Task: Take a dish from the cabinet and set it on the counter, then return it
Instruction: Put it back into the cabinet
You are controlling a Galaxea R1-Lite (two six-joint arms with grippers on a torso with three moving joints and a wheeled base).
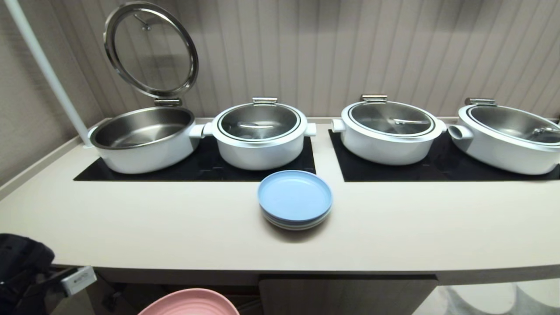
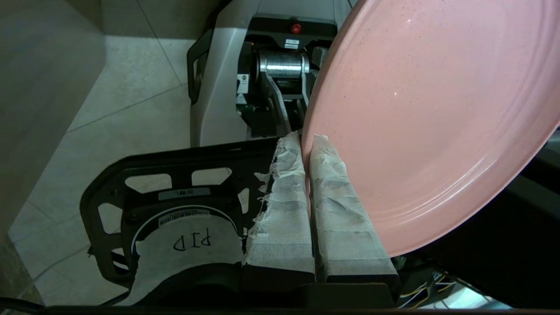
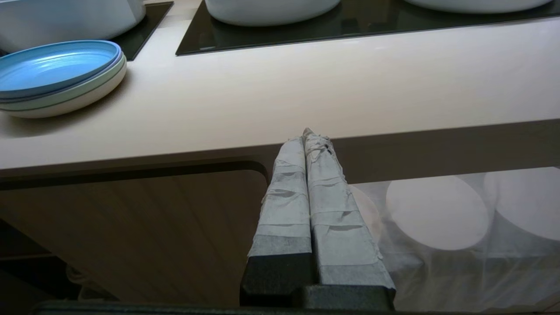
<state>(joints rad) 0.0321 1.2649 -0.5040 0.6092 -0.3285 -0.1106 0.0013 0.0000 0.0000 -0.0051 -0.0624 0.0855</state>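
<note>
The pink dish (image 2: 433, 122) hangs tilted in the air, its rim pinched between the taped fingers of my left gripper (image 2: 306, 138), which is shut on it. The head view catches only the dish's upper edge (image 1: 190, 302), low at the picture's bottom, below the front edge of the cream counter (image 1: 175, 227). The left arm (image 1: 26, 271) shows at the lower left. My right gripper (image 3: 306, 135) is parked below the counter's front edge (image 3: 393, 127), shut with nothing in it, before a closed cabinet door (image 3: 131, 227). The cabinet's inside is out of view.
A blue-topped stack of pastel plates (image 1: 295, 199) sits mid-counter in front of the black cooktop panels (image 1: 197, 168). Several white pots stand on them, the leftmost (image 1: 144, 138) with its lid raised. The robot's own base (image 2: 245, 78) and tiled floor lie beneath the dish.
</note>
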